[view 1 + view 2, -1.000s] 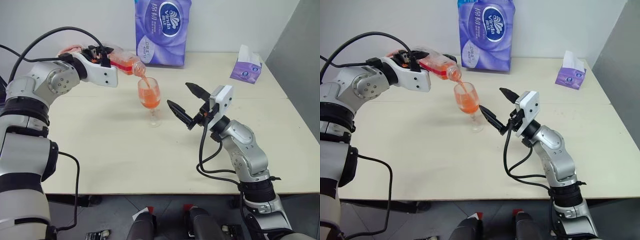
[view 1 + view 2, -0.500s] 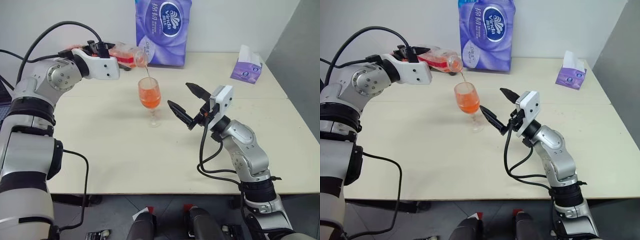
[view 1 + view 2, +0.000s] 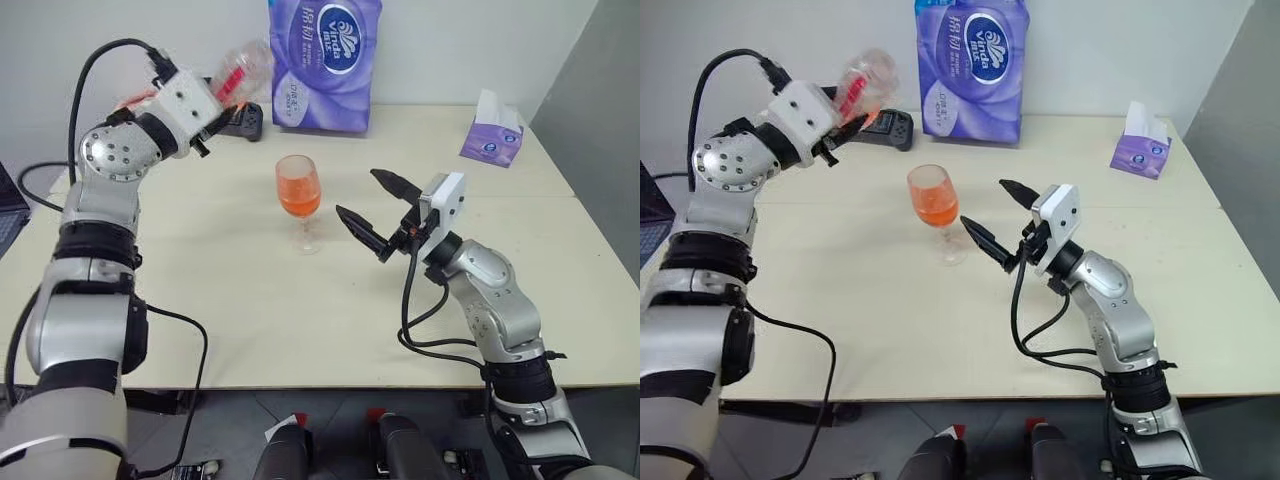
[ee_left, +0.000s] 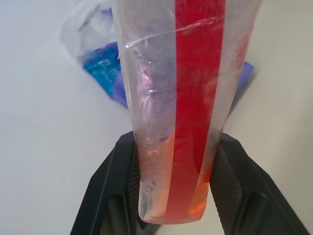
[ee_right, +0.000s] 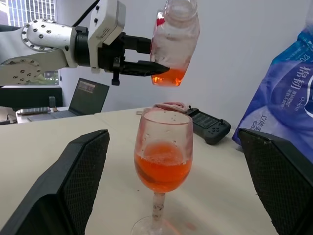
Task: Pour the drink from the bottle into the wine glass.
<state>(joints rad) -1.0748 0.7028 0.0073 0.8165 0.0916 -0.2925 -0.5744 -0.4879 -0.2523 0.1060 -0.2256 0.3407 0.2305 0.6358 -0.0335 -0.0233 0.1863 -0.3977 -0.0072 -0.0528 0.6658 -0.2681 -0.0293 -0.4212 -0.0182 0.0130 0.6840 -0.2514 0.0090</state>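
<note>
Holding the bottle (image 5: pixel 173 41) clamped in my left gripper (image 3: pixel 215 108), nearly upright and well above the wine glass (image 3: pixel 299 200), I judge pouring done: the drink (image 5: pixel 162 171) half-fills the bowl, dregs remain. My right gripper (image 3: pixel 368 210) waits wide, empty, beside it. The cap I cannot make out.

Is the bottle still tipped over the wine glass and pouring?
No, the bottle is held nearly upright in the left gripper, off to the side of the wine glass.

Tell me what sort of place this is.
Probably an office or lab test space: a plain cream table against a bare wall, a laptop beside it and a game controller on it, plus packs of tissues.
</note>
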